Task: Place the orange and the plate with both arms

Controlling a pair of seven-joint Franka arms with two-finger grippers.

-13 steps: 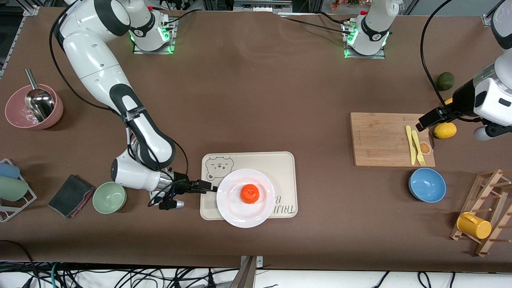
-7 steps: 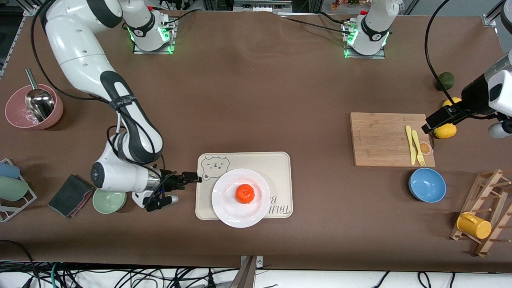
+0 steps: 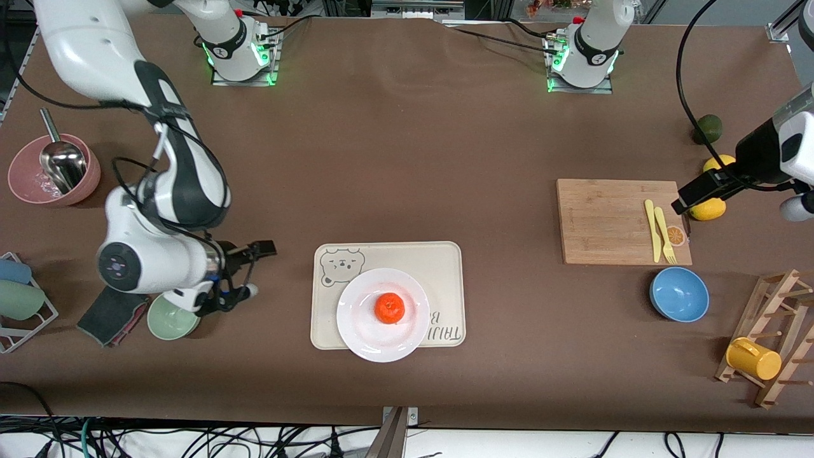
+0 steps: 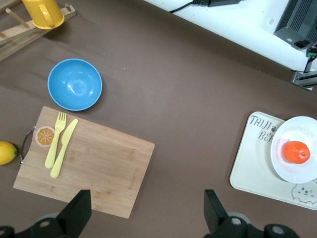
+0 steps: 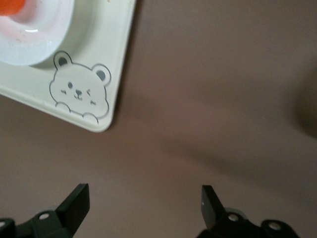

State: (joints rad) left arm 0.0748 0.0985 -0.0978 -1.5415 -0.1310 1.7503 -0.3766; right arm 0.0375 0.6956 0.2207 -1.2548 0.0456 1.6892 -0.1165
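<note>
My right gripper (image 3: pixel 257 249) had pulled well back from the plate (image 3: pixel 356 331) over the last second. A second before, it was right at the plate's rim; now it hung over bare table (image 3: pixel 407 159), between the tray (image 3: pixel 445 261) and the green bowl (image 3: pixel 166 321), toward the right arm's end. Its fingers (image 5: pixel 77 201) stood apart, holding nothing. In that same second the tray and plate slid a little toward the right arm's end, then settled.

The white plate sat flat on the cream bear-printed tray, its rim overhanging the tray's edge nearest the front camera. The orange (image 3: pixel 389 308) rested in the plate's centre, sitting up, its dimpled top facing up. Both are round, so neither has a long axis to speak of. The tray's long side ran along the table's length, with the bear face at the corner toward the right arm's end.

My left gripper (image 3: pixel 683 202) waited over the cutting board's (image 3: pixel 604 222) end nearest the yellow lemon (image 3: pixel 711 210), toward the left arm's end. Its fingers (image 4: pixel 77 210) were also spread and empty.

With the orange on the plate and both grippers clear, I judged the placing as good as done; only retreating remained.
</note>
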